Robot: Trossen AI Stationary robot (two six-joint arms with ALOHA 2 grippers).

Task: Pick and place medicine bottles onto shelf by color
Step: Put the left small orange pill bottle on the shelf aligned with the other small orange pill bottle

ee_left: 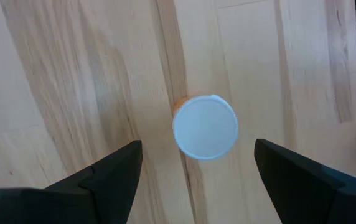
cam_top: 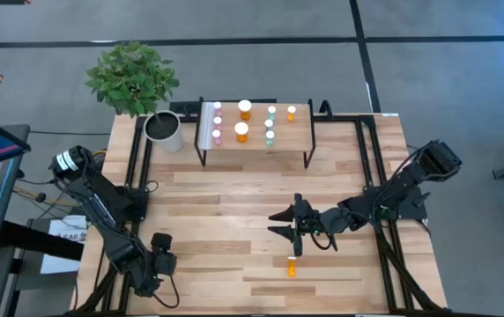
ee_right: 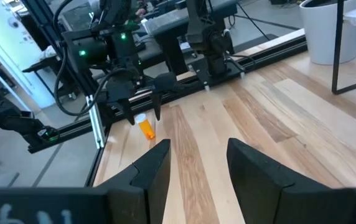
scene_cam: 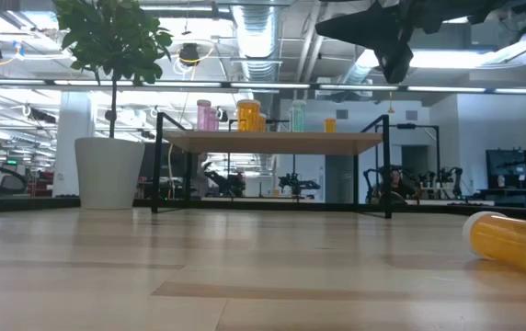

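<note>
Light is bright and even, coming from ceiling strip lamps seen in the low view, and shadows on the worktop (cam_top: 234, 194) are faint. In that view the near orange bottle (scene_cam: 513, 241) and the foreground boards are out of focus (the background stays crisper), and ceiling lamps glare behind the silhouetted right end effector (scene_cam: 394, 57). The left wrist view is soft, its white cap (ee_left: 205, 127) slightly blurred.

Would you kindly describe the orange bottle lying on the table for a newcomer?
On the large light-wood table, look in front of the small raised shelf. A white-capped orange medicine bottle lies on its side near the right gripper; another stands on the table under the left gripper, and the rest stand on the shelf.
</note>
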